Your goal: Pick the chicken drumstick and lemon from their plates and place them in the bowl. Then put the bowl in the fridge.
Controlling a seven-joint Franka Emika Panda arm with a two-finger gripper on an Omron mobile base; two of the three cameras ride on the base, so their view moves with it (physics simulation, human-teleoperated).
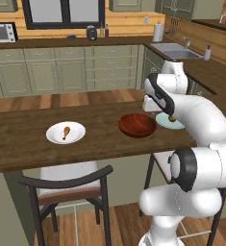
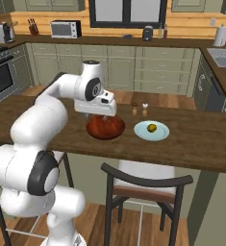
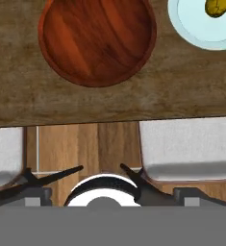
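From the left base view, the chicken drumstick lies on the white plate, well apart from the bowl, which sits in the middle of the tabletop. The food is laid out on plates so each piece is easy to reach, and the bowl waits between them to take both. The pale blue plate peeks out just beside the bowl, partly hidden by the arm. From the right base view, the gripper hangs above the bowl, and the lemon rests on the pale blue plate, near the bowl but not touching it. Two small shakers stand behind that plate. The fridge cannot be made out. From the hand view, the camera looks down on the bowl, which has nothing in it, with the lemon at the top corner. The gripper's tips stand far apart with nothing between them, likely ready to go for a piece of food. Both pieces probably still need picking.
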